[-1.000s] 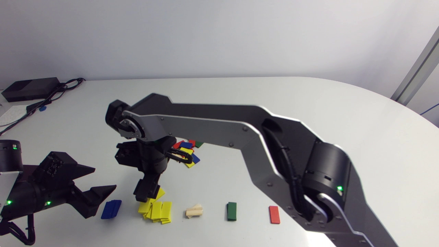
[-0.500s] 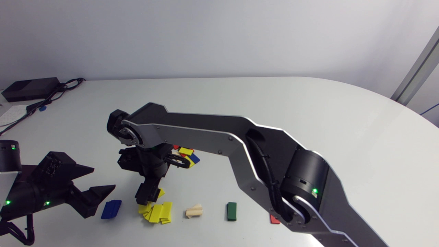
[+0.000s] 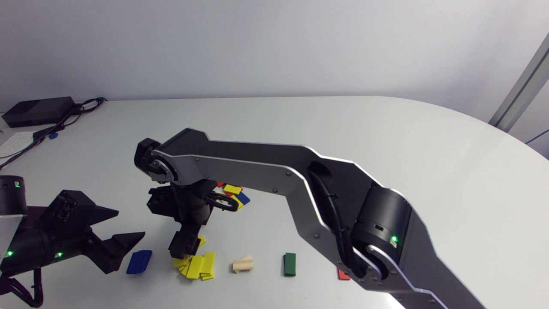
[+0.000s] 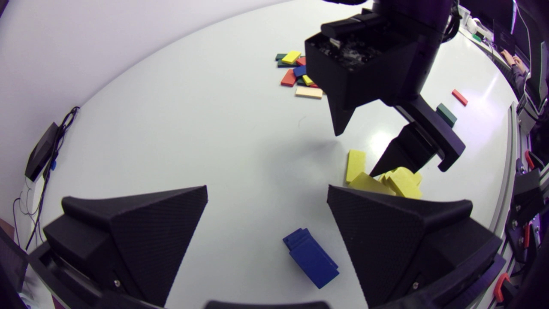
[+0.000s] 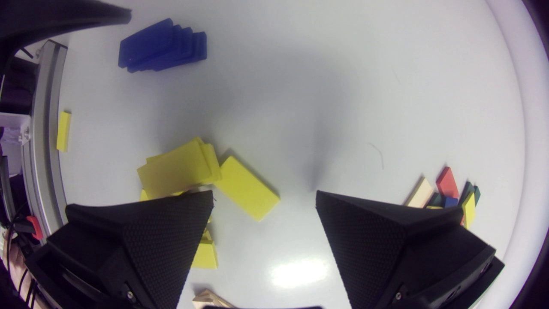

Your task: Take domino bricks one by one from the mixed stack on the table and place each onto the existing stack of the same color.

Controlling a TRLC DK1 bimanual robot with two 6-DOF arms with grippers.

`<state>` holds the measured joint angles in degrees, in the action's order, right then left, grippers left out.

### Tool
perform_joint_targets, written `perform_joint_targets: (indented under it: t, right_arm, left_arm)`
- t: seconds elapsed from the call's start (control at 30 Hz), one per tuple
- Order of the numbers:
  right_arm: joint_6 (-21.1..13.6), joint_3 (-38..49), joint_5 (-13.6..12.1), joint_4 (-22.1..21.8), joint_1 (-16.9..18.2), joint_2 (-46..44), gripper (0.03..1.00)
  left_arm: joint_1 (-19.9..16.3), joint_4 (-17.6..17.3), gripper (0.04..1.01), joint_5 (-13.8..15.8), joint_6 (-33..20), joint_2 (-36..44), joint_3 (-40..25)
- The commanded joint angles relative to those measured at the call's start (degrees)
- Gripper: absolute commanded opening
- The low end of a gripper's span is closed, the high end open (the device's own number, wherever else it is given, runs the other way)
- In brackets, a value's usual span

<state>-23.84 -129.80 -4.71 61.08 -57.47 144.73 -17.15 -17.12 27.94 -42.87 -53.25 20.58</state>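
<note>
Right claw lowered, open, over yellow stack

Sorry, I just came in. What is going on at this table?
The robot is sorting coloured domino bricks. The right hand is open, low over the yellow pile, with one yellow brick lying flat on the table between its fingers, beside the pile. The left hand is open too, resting near the blue stack, holding nothing. The mixed pile farther back holds several more bricks.
</note>
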Motion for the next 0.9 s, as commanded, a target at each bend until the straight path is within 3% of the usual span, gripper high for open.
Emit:
perform_joint_targets:
  t: [0.0, 0.5, 0.87]
  right_arm:
    - [-0.8, 0.9, -0.9, 1.1, -0.4, 1.2, 0.838]
    - [-3.1, 0.7, -3.2, 1.6, -0.3, 2.6, 0.838]
    - [-3.2, 0.5, -3.2, 2.0, 0.1, 3.2, 0.838]
  left_arm:
    - [-0.5, -0.3, 0.993, 0.6, -1.4, -0.6, 0.7]
    - [-0.4, -0.1, 0.993, 0.7, -1.5, -1.1, 0.7]
    - [0.0, -0.2, 0.993, 0.7, -1.2, -1.1, 1.0]
